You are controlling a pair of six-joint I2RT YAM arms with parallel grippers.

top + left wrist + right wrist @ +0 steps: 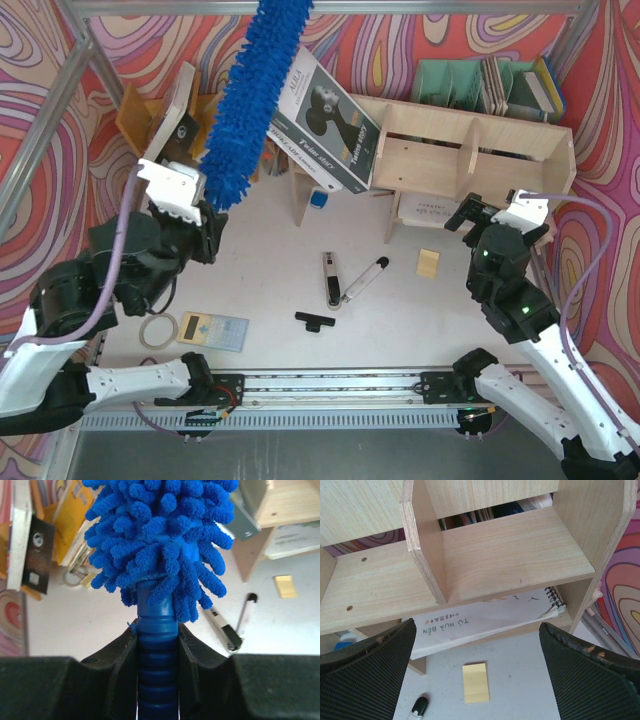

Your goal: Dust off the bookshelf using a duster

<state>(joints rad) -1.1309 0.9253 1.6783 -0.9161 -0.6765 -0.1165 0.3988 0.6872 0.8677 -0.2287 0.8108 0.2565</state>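
Top view: the duster [250,100] is held raised at upper centre, where the leaning book [325,120] near it could be toppled; left wrist: its handle [157,650] is clamped by the left pincer [157,630], slippage possible; right wrist: the right pincer [477,650] is spread wide, empty, below the bookshelf [510,545] at frame top.

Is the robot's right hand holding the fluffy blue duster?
No, the right gripper is open and empty; the left gripper clamps the duster by its handle.
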